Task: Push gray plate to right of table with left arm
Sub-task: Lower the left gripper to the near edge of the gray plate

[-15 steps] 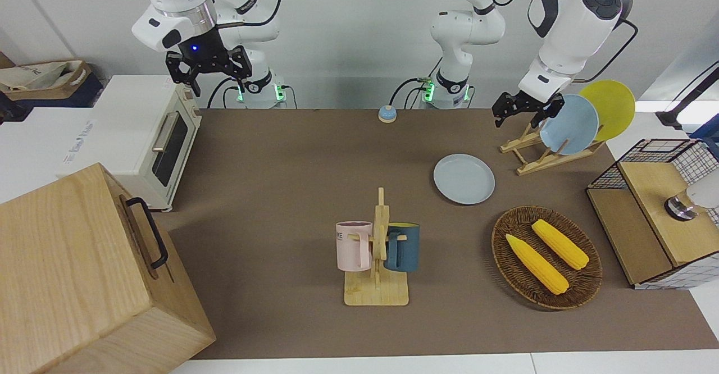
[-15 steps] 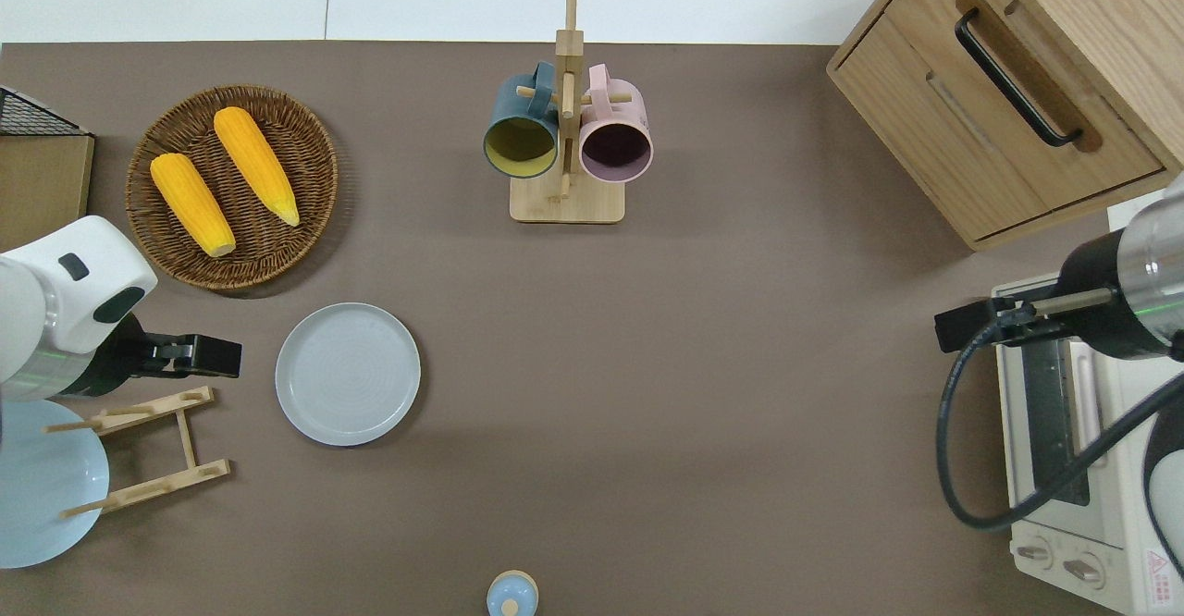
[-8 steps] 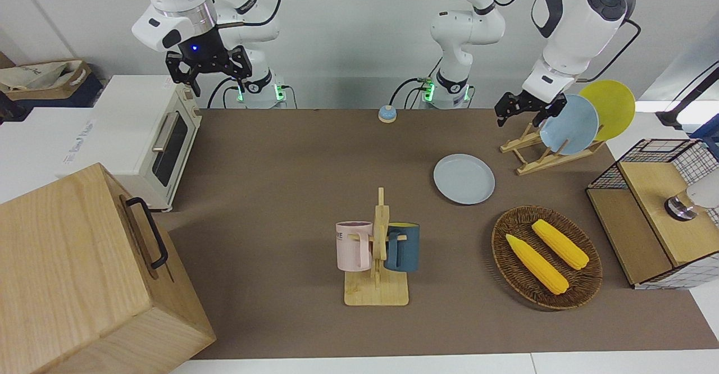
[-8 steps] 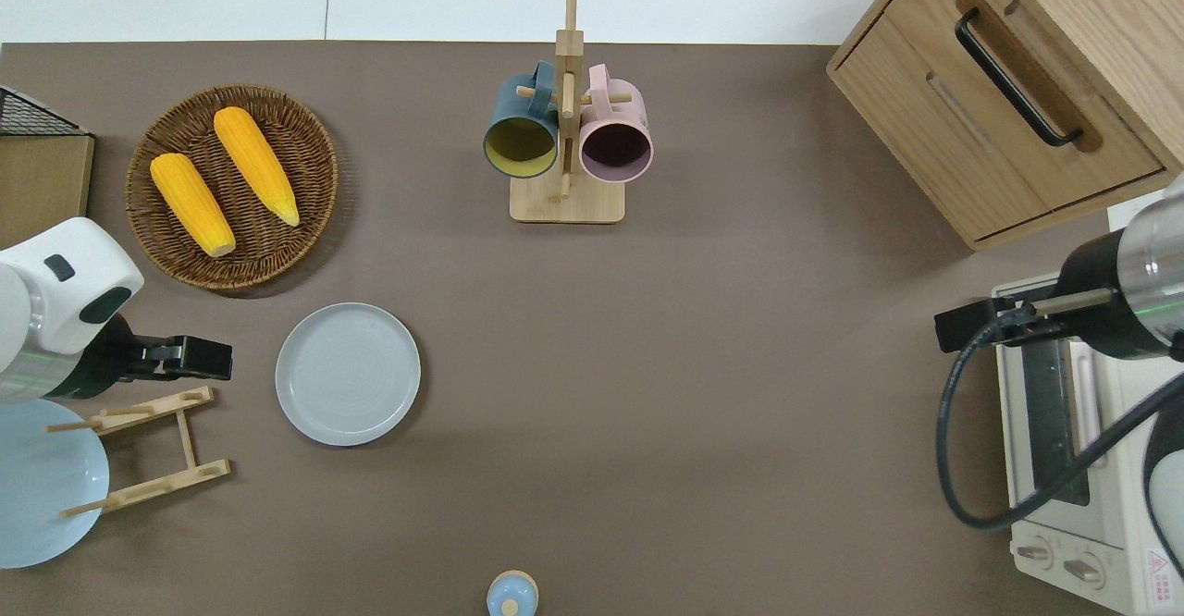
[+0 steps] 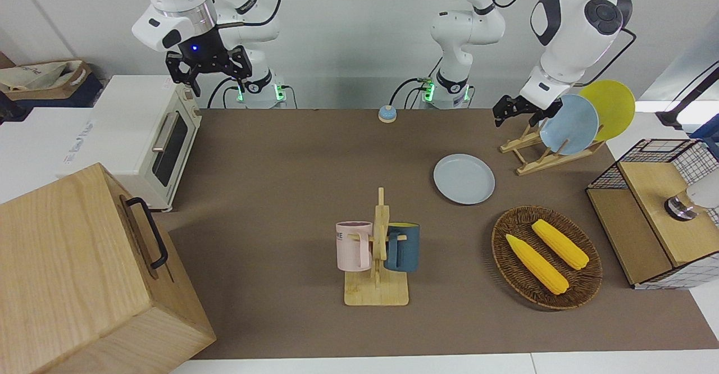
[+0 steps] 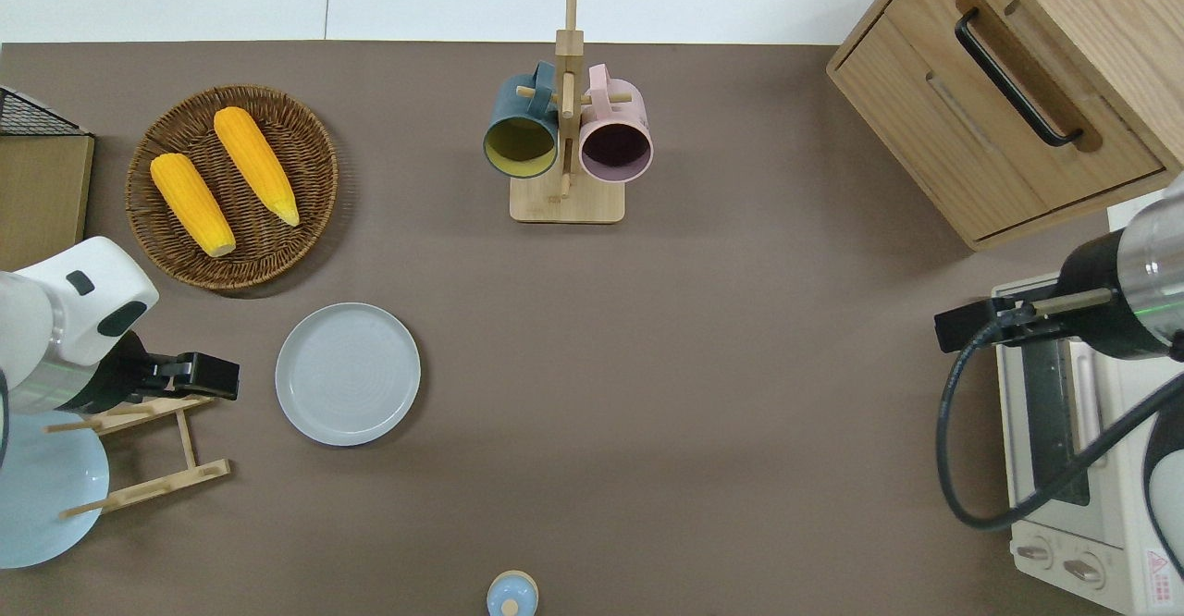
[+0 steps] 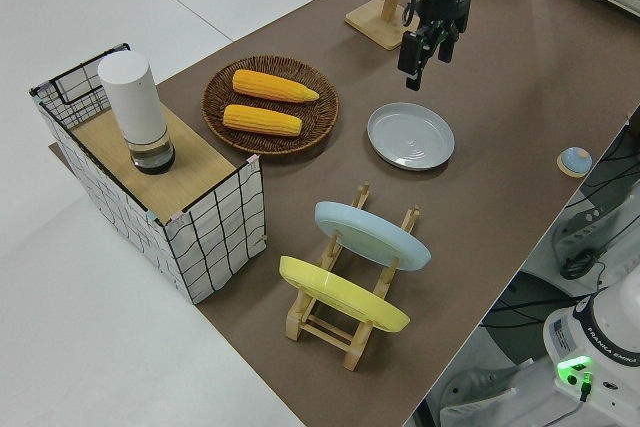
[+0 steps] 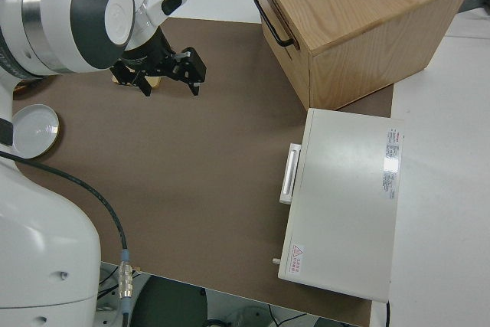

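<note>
The gray plate (image 6: 348, 374) lies flat on the brown table (image 6: 703, 366), between the corn basket and the robots; it also shows in the front view (image 5: 464, 178) and the left side view (image 7: 411, 136). My left gripper (image 6: 222, 377) hangs in the air over the tip of the wooden dish rack (image 6: 148, 449), beside the plate toward the left arm's end, not touching it. Its fingers look open and empty in the left side view (image 7: 425, 57). The right gripper (image 5: 208, 73) is open and empty, parked.
A wicker basket (image 6: 305, 135) with two corn cobs lies farther from the robots than the plate. The rack holds a sky-blue plate (image 5: 570, 124) and a yellow plate (image 5: 609, 107). A mug stand (image 6: 566, 200), a wooden drawer box (image 6: 1008, 98), a toaster oven (image 6: 1073, 468) and a small bell (image 6: 511, 595) also stand here.
My left gripper has shifted slightly over the rack's tip, first away from the plate, then back and a little toward the robots. The gray plate has not moved.
</note>
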